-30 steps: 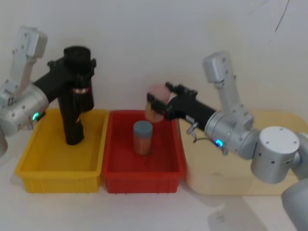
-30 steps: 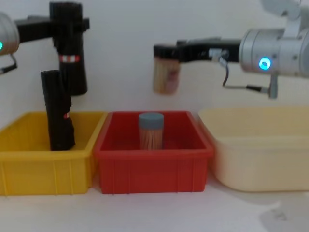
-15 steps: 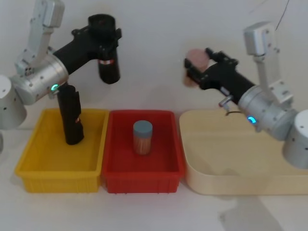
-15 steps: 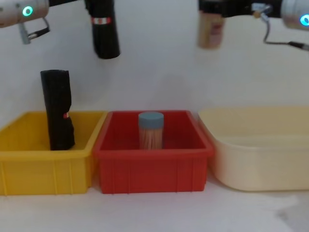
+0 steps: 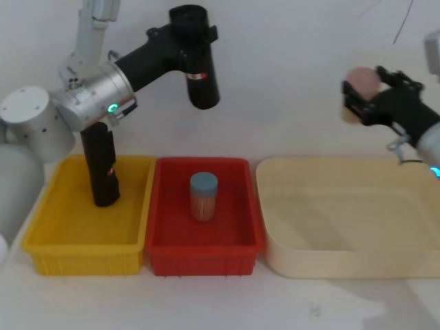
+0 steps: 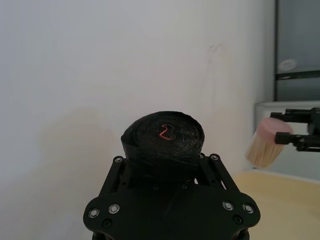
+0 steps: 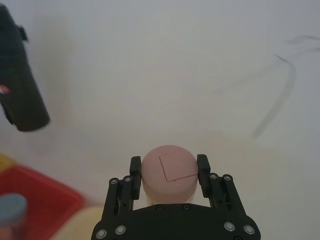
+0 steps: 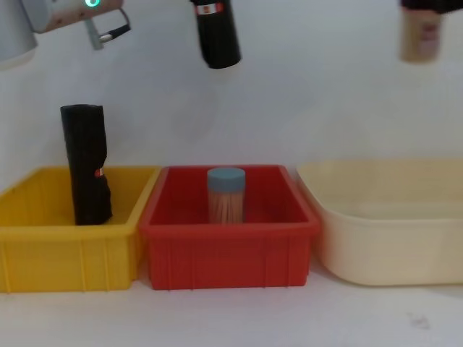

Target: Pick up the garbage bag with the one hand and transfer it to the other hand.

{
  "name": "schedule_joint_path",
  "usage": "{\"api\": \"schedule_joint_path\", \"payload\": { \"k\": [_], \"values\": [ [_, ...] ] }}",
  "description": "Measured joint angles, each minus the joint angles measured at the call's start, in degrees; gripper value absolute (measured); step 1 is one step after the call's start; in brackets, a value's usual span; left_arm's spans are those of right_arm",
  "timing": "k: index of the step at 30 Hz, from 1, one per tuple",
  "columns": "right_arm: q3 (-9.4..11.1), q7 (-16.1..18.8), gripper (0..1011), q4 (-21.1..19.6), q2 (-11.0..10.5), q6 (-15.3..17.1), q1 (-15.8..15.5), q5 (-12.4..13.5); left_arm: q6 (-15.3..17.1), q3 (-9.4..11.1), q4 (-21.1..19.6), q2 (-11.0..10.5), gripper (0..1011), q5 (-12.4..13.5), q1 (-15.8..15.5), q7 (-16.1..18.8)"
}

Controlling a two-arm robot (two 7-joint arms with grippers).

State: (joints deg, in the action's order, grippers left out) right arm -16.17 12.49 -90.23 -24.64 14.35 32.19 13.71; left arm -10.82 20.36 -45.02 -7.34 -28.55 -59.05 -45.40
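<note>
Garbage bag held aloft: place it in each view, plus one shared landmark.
Head view: garbage bag, upper left of centre.
Chest view: bag at top edge, left of centre.
Left wrist view: bag centred, clamped in the left gripper.
Right wrist view: bag far off, at the frame's edge.
Shared landmark: pink-lidded jar in the right gripper.

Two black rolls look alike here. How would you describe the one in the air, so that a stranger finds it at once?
Start at the yellow bin on the left, where the twin roll stands. Look up and rightwards, above the red bin: the garbage bag hangs there in the left claw. Unlike its twin, it touches no bin.
</note>
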Motion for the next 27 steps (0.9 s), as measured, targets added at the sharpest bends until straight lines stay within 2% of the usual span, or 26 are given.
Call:
{"api": "schedule_joint_path", "payload": {
  "k": [4,7,8,11,13,15,17,20,25,26,27],
  "values": [
    [2.66,-0.26,655,-2.48,-2.88,3.17,-2.42,0.06,-1.16,0.12,5.23,2.13,437,-1.56,-2.75,-3.70],
    [4.31,-0.16,655,-3.86,-4.54,5.35,-3.99,0.49,-2.48,0.27,10.88,4.09,439,-3.02,-5.60,-6.96],
    [4.77,-0.07,655,-4.24,-5.01,5.82,-4.44,0.63,-3.48,0.80,14.44,5.17,437,-4.31,-7.39,-8.85],
    [6.27,0.74,655,-5.38,-6.50,7.80,-5.99,1.47,-4.64,1.36,18.32,6.38,437,-5.87,-9.34,-11.12],
    [6.88,1.36,655,-5.92,-7.11,8.77,-6.63,2.04,-5.86,2.03,22.91,7.82,439,-7.52,-11.65,-13.47],
    [7.57,2.29,655,-6.41,-7.87,9.81,-7.56,2.81,-6.09,2.17,23.80,8.08,437,-7.83,-12.10,-13.95],
    [8.23,3.26,655,-6.90,-8.55,10.54,-8.35,3.57,-6.92,2.67,27.10,9.08,437,-8.95,-13.75,-15.58],
    [8.66,4.41,655,-7.24,-9.03,11.12,-9.10,4.45,-7.64,3.02,29.52,9.82,437,-9.92,-15.07,-16.93],
    [9.18,6.57,658,-7.70,-9.44,11.69,-10.30,6.38,-8.29,3.38,31.98,10.60,439,-10.79,-16.23,-18.25],
    [9.23,6.80,668,-7.75,-9.47,11.73,-10.45,6.60,-8.50,3.50,32.87,10.87,437,-11.06,-16.65,-18.65],
    [9.31,7.26,721,-7.85,-9.55,11.81,-10.73,7.02,-8.62,3.55,33.20,10.96,439,-11.22,-16.82,-18.87]
  ]
}}
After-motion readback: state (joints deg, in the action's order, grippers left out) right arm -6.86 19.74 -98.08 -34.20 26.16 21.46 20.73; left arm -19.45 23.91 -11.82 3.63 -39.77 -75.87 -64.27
